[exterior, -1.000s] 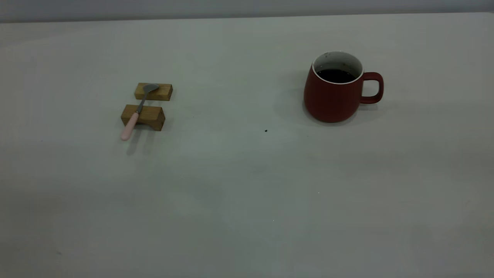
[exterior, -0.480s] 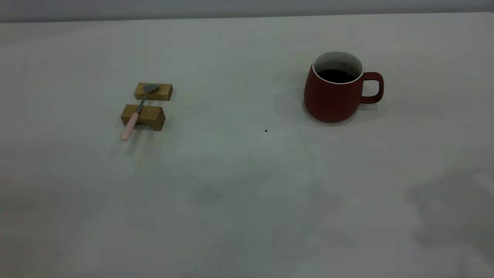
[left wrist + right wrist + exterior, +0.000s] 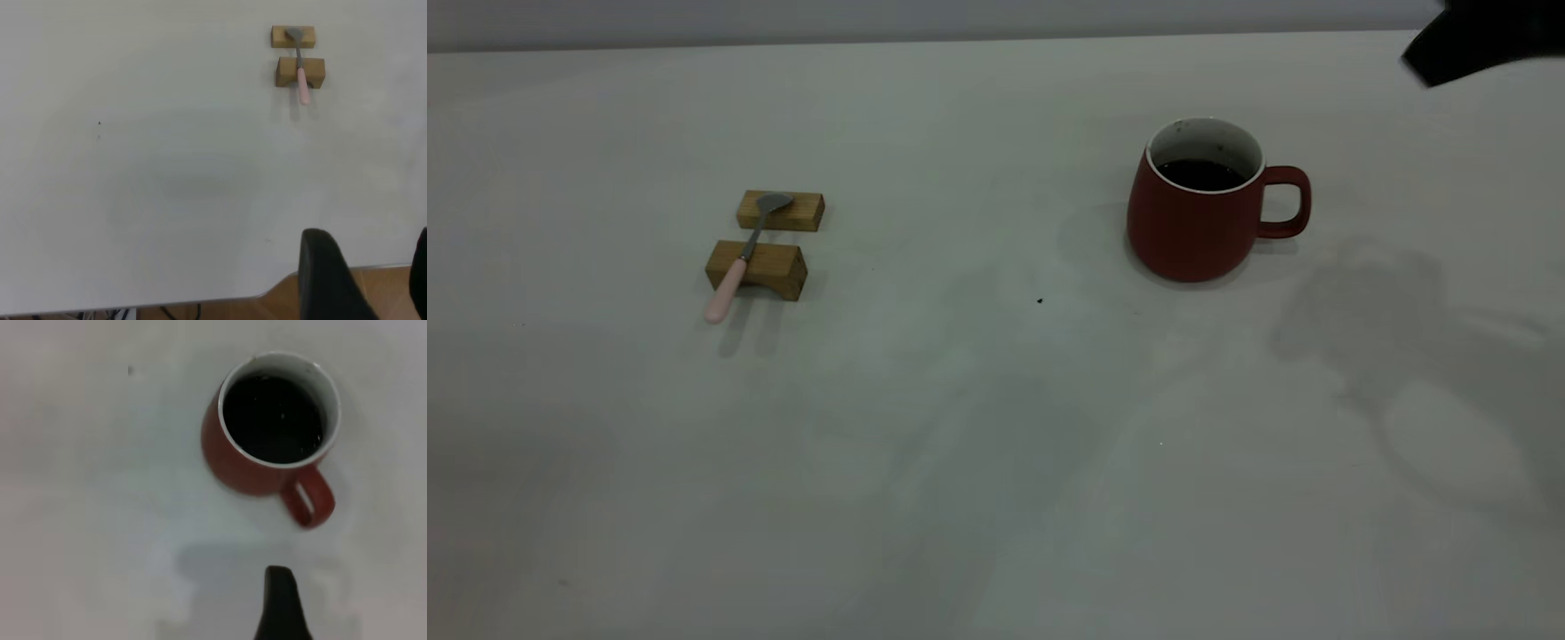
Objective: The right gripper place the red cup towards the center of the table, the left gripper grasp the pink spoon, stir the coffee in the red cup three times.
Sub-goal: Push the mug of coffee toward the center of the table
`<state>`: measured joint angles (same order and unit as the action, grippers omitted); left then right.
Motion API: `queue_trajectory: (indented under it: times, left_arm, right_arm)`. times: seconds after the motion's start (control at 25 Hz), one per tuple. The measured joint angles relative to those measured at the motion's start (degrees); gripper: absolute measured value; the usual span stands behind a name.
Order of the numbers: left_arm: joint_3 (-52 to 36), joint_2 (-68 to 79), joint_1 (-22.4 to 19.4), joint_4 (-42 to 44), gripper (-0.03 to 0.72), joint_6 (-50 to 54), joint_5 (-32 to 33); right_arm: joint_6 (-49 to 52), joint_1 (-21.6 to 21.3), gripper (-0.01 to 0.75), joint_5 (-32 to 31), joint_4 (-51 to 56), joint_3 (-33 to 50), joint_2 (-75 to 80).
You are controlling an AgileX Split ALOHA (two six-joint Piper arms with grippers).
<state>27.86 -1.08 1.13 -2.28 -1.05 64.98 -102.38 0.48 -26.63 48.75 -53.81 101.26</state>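
Right wrist view: right gripper (image 3: 281,603) above red cup (image 3: 267,433), jaws unreadable; approach via handle, keep level.

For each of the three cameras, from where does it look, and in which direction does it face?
Exterior: raised, facing the table; a black arm part shows at the top right corner.
Left wrist: high over the table edge, looking toward the pink spoon on wooden blocks; dark fingers show.
Right wrist: above, looking down into the red cup; one finger shows.
Shared: exterior shows both the spoon and the cup.
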Motion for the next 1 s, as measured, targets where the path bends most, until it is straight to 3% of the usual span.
queue_trajectory:
  times: [0.16,0.24,0.64,1.0]
  left_arm:
    - [0.00,0.00,0.00,0.00,0.384,0.00,0.00]
    - [0.00,0.00,0.00,0.00,0.384,0.00,0.00]
    - [0.00,0.00,0.00,0.00,0.384,0.00,0.00]
    - [0.00,0.00,0.00,0.00,0.384,0.00,0.00]
  right_arm:
    - [-15.39,0.00,0.578,-1.26,3.43,-6.42,10.42]
    - [-18.14,0.00,0.578,-2.44,4.96,-9.45,15.32]
    - [-19.65,-1.43,0.578,-1.22,5.68,-21.73,30.46]
    - [-19.65,-1.56,0.578,-2.68,5.86,-27.81,37.74]
